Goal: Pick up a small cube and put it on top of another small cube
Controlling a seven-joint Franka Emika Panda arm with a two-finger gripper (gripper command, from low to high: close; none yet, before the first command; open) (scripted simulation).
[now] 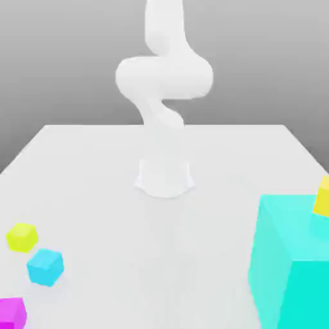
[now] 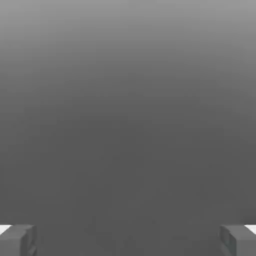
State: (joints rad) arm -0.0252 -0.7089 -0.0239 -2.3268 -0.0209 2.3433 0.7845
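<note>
Clearly, the hand (image 2: 128,240) was seen spread wide in the hand view, its two grey fingertips (image 2: 18,240) set at opposite edges of the picture with nothing gripped between them; only a plain grey surface was seen beyond them.

In the exterior view, the white arm (image 1: 164,77) was seen rising from its round base (image 1: 164,178), which was set near the middle of the pale table (image 1: 96,167). The arm was bent into a thick loop above the base.

The small sky-blue cube (image 1: 45,266) was found resting on the table near the front corner at the exterior view's left, well apart from the arm's base. Two other small cubes were placed near it, none touching it. A yellow-green cube (image 1: 22,237) was seen just beside it, farther back and toward the exterior view's left. A magenta cube (image 1: 11,313) was seen nearer the front, partly cut off by the picture's corner.

At the exterior view's right, a huge turquoise cube (image 1: 292,263) was seen on the table, its lower part running out of the picture. A small yellow cube (image 1: 323,196) was seen at its upper far corner, cut off by the right edge; whether it was resting on the big cube or behind it could not be told.
</note>
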